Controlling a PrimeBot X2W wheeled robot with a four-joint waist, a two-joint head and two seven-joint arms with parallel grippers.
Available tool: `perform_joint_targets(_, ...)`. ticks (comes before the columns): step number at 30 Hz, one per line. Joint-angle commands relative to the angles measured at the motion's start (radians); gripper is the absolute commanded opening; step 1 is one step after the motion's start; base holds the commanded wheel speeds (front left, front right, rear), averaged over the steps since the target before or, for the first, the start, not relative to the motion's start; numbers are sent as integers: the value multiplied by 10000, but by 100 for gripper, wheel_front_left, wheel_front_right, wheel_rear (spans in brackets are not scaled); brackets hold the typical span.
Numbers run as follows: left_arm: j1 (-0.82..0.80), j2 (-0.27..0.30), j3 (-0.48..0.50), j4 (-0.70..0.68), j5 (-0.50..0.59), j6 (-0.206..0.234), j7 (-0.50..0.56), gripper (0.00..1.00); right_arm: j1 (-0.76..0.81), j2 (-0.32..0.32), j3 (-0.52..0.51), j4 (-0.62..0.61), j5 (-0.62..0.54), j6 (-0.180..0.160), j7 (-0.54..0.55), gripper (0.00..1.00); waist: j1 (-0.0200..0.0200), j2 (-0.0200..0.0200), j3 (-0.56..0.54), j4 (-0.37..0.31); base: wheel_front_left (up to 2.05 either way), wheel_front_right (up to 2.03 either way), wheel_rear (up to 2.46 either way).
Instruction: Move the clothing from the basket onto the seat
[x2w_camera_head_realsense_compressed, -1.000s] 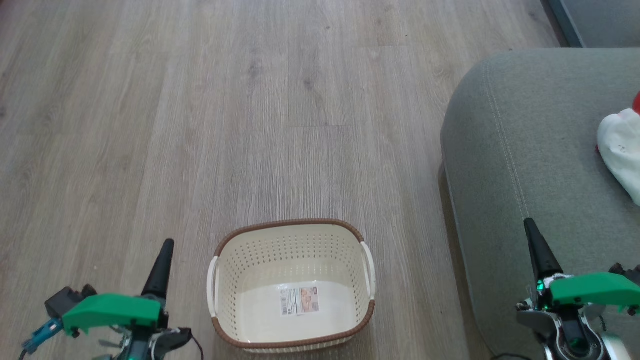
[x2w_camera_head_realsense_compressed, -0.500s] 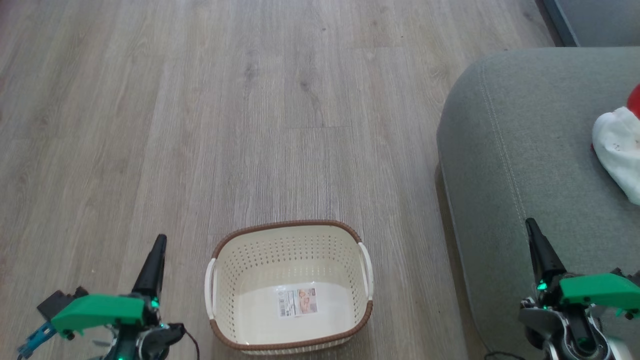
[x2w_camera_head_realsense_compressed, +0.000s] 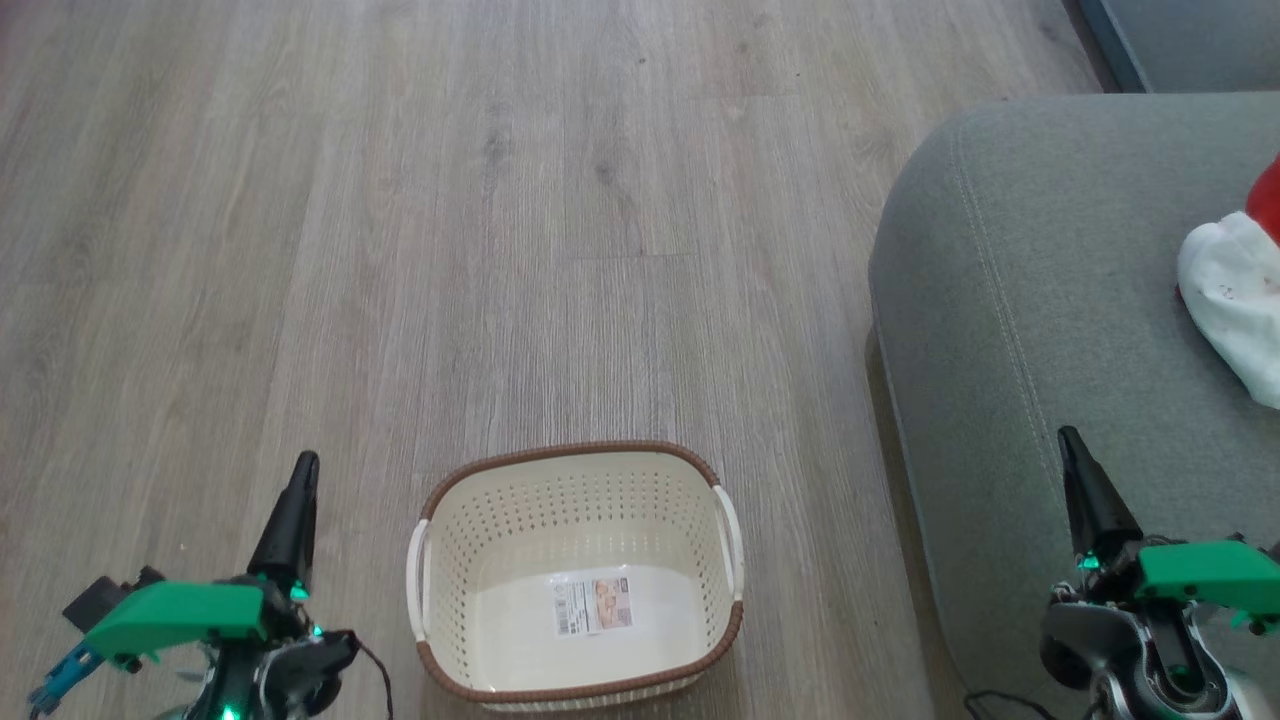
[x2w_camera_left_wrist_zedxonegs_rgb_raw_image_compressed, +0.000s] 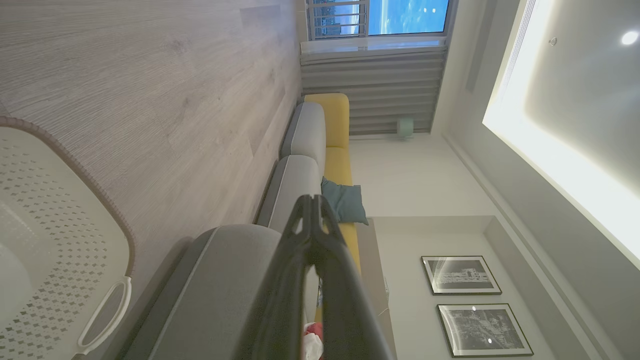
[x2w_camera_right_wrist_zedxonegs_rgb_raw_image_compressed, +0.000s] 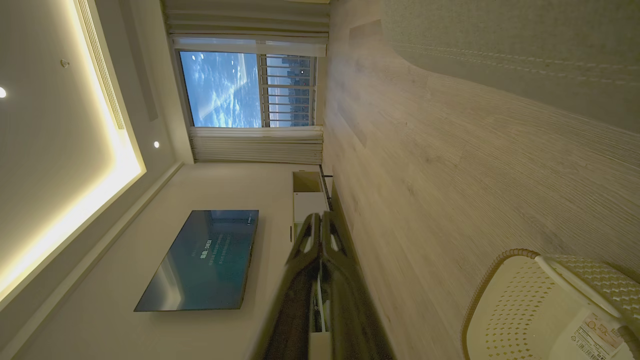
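The cream basket (x2w_camera_head_realsense_compressed: 570, 448) stands on the floor at the bottom centre, with just a label on its bottom. The clothing (x2w_camera_head_realsense_compressed: 1232, 290), white with a red part, lies on the grey seat (x2w_camera_head_realsense_compressed: 1030, 300) at the right edge. My left gripper (x2w_camera_head_realsense_compressed: 303, 468) is shut and empty, over the floor left of the basket. Above the seat's near corner, my right gripper (x2w_camera_head_realsense_compressed: 1069, 442) is shut and empty too. The left wrist view has the shut left gripper (x2w_camera_left_wrist_zedxonegs_rgb_raw_image_compressed: 312, 201), the basket (x2w_camera_left_wrist_zedxonegs_rgb_raw_image_compressed: 55, 215), the seat (x2w_camera_left_wrist_zedxonegs_rgb_raw_image_compressed: 220, 280) and a bit of clothing (x2w_camera_left_wrist_zedxonegs_rgb_raw_image_compressed: 312, 342). The right wrist view looks past the right gripper (x2w_camera_right_wrist_zedxonegs_rgb_raw_image_compressed: 320, 218) to the basket (x2w_camera_right_wrist_zedxonegs_rgb_raw_image_compressed: 515, 305).
Wooden floor (x2w_camera_head_realsense_compressed: 500, 220) spreads ahead and to the left. A grey and yellow sofa (x2w_camera_left_wrist_zedxonegs_rgb_raw_image_compressed: 320, 135) with a teal cushion runs beyond the seat. On opposite walls hang a television (x2w_camera_right_wrist_zedxonegs_rgb_raw_image_compressed: 200, 260) and two framed pictures (x2w_camera_left_wrist_zedxonegs_rgb_raw_image_compressed: 460, 275).
The whole picture has slid slightly left, so the camera moved. My left gripper has barely moved. Both grippers stay shut.
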Motion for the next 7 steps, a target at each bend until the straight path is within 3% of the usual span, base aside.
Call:
perform_joint_targets(1, -464, 79, 405, -316, -70, -92, 57, 0, -507, 40, 185, -317, 54, 0, 54, 0, 0, 0, 0, 1, 0, 0, 0)
perform_joint_targets(7, -464, 77, 409, -316, -68, -92, 60, 0, -508, 47, 174, -316, 45, 0, 62, 0, 0, 0, 0, 1, 0, 0, 0)
